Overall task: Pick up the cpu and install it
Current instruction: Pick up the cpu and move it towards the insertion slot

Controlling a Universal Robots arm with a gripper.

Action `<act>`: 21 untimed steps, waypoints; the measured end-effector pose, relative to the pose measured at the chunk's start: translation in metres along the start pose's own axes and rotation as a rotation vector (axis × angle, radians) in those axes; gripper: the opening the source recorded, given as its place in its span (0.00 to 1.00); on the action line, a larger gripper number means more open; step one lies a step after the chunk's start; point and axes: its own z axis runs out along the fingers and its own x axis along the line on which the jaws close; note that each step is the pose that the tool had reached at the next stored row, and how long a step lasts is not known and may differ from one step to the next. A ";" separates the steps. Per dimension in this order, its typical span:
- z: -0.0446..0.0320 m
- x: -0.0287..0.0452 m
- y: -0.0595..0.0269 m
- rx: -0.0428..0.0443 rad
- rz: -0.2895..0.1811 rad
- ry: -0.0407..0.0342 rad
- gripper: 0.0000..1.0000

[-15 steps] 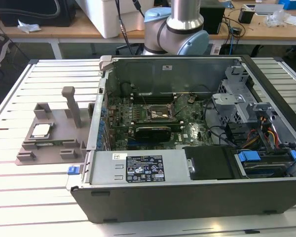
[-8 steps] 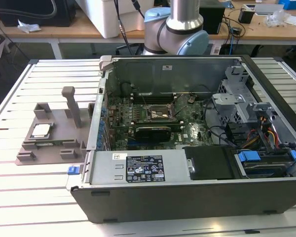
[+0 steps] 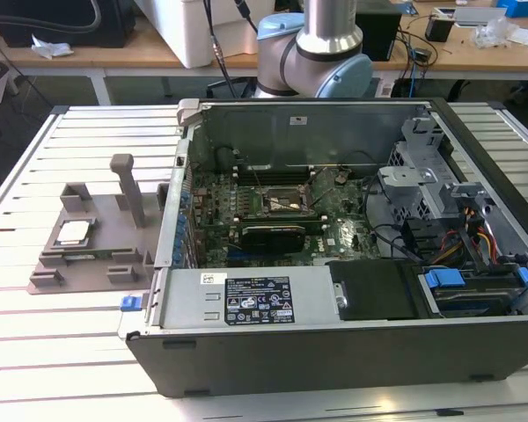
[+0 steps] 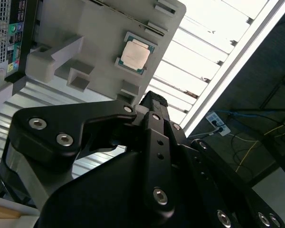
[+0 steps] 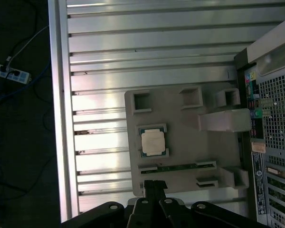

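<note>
Currently the black gripper (image 5: 154,186) hovers clenched and empty near the small silvery square cpu (image 5: 153,141), seated in a pocket by the grey plastic fixture block's (image 5: 180,126) edge farthest from the open dark computer case (image 3: 334,356), where an off-centre grasp could probably tilt it.

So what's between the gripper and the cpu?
In the first wrist view: grey fixture, with a slot holding a thin green strip, between gripper and cpu.

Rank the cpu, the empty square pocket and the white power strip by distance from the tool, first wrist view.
1. Silvery square cpu, seated in the grey fixture block, just ahead of the tool.
2. Empty square pocket, at the fixture corner beyond the cpu.
3. White power strip, on the floor.
</note>
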 end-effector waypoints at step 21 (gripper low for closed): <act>0.0121 0.0001 -0.0004 0.0008 0.000 0.0006 0.60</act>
